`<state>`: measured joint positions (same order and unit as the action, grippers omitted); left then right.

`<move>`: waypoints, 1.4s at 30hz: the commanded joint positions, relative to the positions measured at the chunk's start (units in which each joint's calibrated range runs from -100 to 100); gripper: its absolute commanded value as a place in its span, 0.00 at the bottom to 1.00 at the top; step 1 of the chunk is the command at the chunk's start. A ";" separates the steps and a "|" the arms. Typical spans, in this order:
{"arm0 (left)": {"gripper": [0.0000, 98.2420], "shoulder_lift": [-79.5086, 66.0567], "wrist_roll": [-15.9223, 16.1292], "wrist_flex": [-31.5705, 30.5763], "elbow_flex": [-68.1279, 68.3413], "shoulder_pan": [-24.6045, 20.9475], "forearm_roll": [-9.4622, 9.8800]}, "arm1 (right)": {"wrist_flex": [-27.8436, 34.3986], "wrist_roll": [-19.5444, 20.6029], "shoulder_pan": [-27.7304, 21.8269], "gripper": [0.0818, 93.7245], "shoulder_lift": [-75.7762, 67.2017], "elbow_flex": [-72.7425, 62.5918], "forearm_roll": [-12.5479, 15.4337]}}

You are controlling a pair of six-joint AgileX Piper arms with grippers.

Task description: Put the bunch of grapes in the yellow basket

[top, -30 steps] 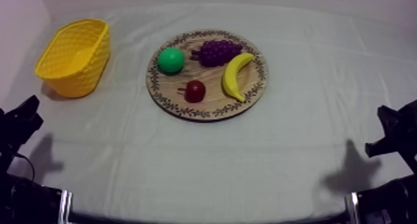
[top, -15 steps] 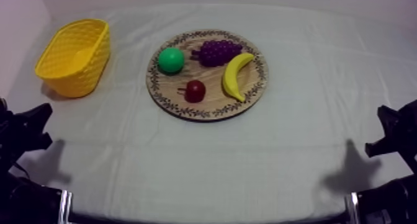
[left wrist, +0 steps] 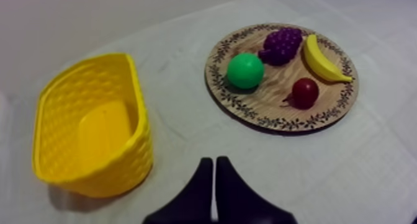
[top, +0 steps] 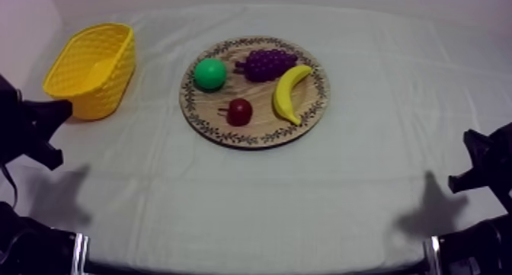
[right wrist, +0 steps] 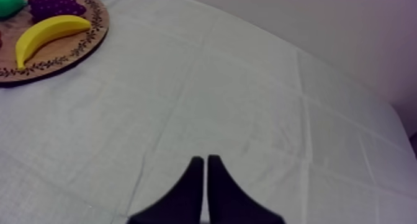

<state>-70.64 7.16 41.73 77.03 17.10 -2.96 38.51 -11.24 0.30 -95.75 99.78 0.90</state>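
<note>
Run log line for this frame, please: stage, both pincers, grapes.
stage: pre-grasp | left pincer: shut, empty, near yellow basket | right pincer: shut, empty, over cloth | bunch of grapes: on wooden board, untouched

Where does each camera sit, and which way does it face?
Top view: above the table, slanting down on wooden board, yellow basket; left arm and right arm at edges.
Left wrist view: on left arm, facing basket and board; shut left gripper.
Right wrist view: on right arm, facing cloth; shut right gripper.
All share the banana.
</note>
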 commanded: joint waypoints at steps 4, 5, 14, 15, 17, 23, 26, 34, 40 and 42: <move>0.00 17.06 3.73 6.86 -16.69 0.56 -1.53 | 0.03 -0.01 0.01 0.00 0.00 0.00 0.01; 0.00 19.39 4.18 8.13 -19.02 0.59 -1.69 | 0.03 -0.01 0.01 0.00 0.00 0.00 0.01; 0.00 40.23 8.46 17.22 -38.67 2.75 -1.49 | 0.03 0.00 0.01 0.00 0.00 0.00 0.01; 0.00 42.44 8.82 17.69 -40.67 3.41 -1.18 | 0.03 -0.01 0.01 0.00 0.00 0.00 0.01; 0.00 46.91 9.23 18.76 -44.74 4.83 -0.16 | 0.03 0.00 0.01 0.00 0.00 0.00 0.01; 0.00 60.88 8.43 23.97 -58.68 8.82 3.63 | 0.03 0.03 0.01 0.00 0.00 0.00 0.01; 0.00 66.87 8.16 23.67 -64.15 10.72 4.83 | 0.03 0.03 0.01 0.00 0.00 0.00 0.01; 0.00 81.99 8.54 26.01 -80.04 13.27 6.59 | 0.03 -0.01 0.01 0.00 0.00 0.00 0.01; 0.00 92.65 8.53 29.60 -92.76 13.77 6.66 | 0.03 0.01 0.01 0.00 0.00 0.00 0.01; 0.00 95.84 8.54 30.36 -96.42 13.83 6.58 | 0.03 -0.01 0.05 0.00 0.00 0.00 0.01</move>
<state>20.72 15.69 71.71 -13.54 30.92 3.70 38.51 -11.25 0.34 -95.75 99.78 0.90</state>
